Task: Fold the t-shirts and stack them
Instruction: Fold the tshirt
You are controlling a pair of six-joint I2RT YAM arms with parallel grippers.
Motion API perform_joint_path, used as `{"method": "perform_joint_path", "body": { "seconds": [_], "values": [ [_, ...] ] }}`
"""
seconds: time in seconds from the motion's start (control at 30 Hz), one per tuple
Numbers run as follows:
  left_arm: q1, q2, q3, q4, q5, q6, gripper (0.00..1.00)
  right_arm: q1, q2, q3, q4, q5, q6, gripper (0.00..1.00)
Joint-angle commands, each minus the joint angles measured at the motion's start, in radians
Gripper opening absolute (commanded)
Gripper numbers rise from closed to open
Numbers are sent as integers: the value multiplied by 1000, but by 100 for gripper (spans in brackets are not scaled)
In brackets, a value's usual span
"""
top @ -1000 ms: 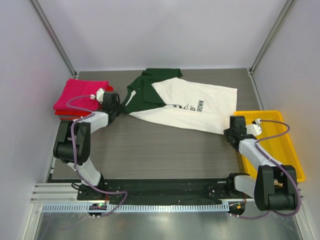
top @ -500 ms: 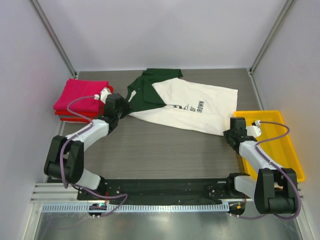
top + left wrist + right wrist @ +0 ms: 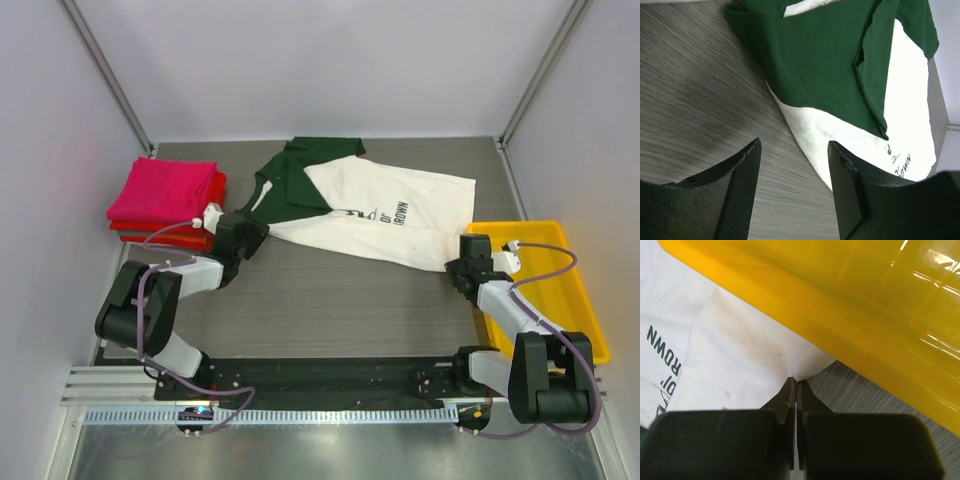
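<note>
**Right arm nips the shirt's corner; left arm gapes at the green end**

On the right, the two fingers (image 3: 786, 402) are pressed flat together. A puckered corner of the cream-white t-shirt (image 3: 385, 205) runs to a point right at their tips, so the right gripper (image 3: 795, 385) looks clamped on that corner. Just behind the pinch rises the wall of the yellow tray (image 3: 850, 305), which sits along the right side of the table (image 3: 330, 300). The dark lettering (image 3: 664, 351) shows on the cloth to the left.

On the left, the fingers (image 3: 746, 172) stand well apart with nothing between them. The left gripper (image 3: 795, 145) is low over the wood grain, its tips at the shirt's white edge below the dark green part. From here I can't say whether they touch the cloth.

The shirt lies spread across the back middle of the table, green collar and sleeves toward the left arm and cream hem toward the tray. In the far left corner is a folded magenta-pink shirt (image 3: 165, 188) on top of a folded red shirt (image 3: 134, 234), near the left arm's wrist.
</note>
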Motion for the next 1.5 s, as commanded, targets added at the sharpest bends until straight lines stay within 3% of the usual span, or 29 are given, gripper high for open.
{"method": "perform_joint_path", "body": {
  "seconds": [0.0, 0.33, 0.47, 0.8, 1.13, 1.47],
  "values": [
    [10, 59, -23, 199, -10, -60, 57, -5, -1, 3, 40, -5, 15, 1],
    [48, 167, 26, 211, -74, -45, 51, -5, 19, 36, 42, -13, -10, 1],
    [88, 197, 43, 222, -53, -46, 43, -5, 17, 31, 41, -15, -10, 1],
    [98, 262, 133, 202, -53, -26, 0, -5, -3, 43, 24, -9, -13, 1],
    [99, 176, 186, 44, -81, 5, 0, -14, -69, 25, -35, 19, -28, 1],
    [98, 30, 58, 0, -48, -43, 0, -20, -64, 34, -45, 10, -33, 1]
  ]
}}
